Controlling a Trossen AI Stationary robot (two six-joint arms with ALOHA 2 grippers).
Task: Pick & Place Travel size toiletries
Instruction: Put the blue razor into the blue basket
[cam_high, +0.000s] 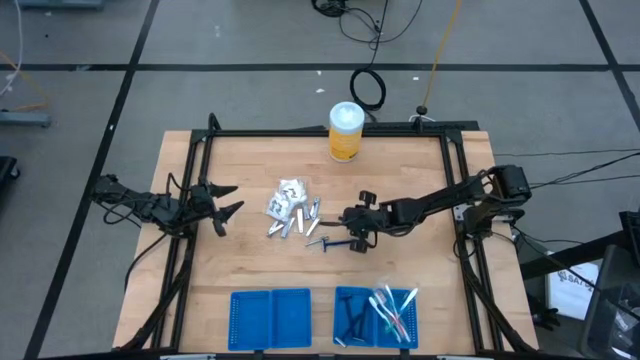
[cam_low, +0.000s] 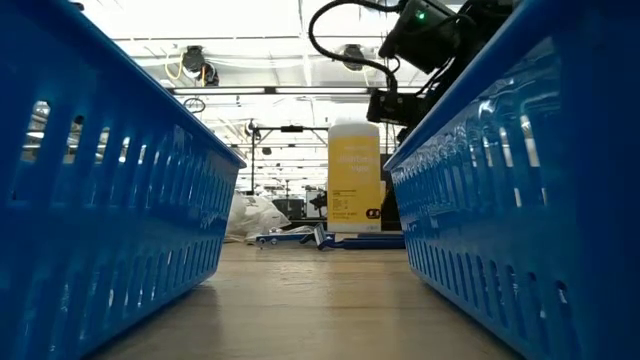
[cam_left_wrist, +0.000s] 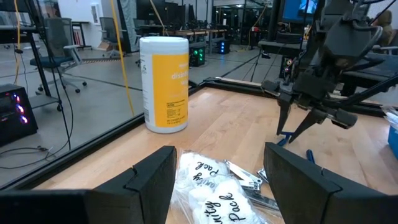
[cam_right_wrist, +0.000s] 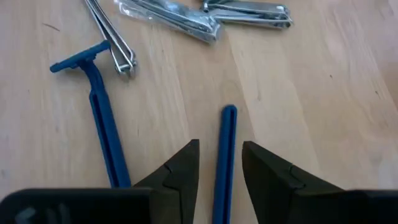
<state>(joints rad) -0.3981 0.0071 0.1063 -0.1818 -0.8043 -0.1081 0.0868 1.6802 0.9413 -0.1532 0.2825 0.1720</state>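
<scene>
The toiletries lie heaped at mid-table: white packets (cam_high: 291, 190), silver clippers (cam_high: 298, 222) and two slim blue razors (cam_high: 335, 243). In the right wrist view one blue razor (cam_right_wrist: 99, 118) lies flat, with silver clippers (cam_right_wrist: 186, 18) beyond it. My right gripper (cam_right_wrist: 221, 149) is open and points down, with a finger on either side of the second blue razor's handle (cam_right_wrist: 226, 134), not touching it. My left gripper (cam_high: 226, 207) waits open at the table's left, level, facing the white packets (cam_left_wrist: 205, 193).
A tall yellow canister with a white lid (cam_high: 346, 132) stands at the far edge. Two blue trays sit at the near edge: the left one (cam_high: 270, 318) bare, the right one (cam_high: 350, 300) holding brushes and dark sticks. A black frame (cam_high: 300, 133) rims the table.
</scene>
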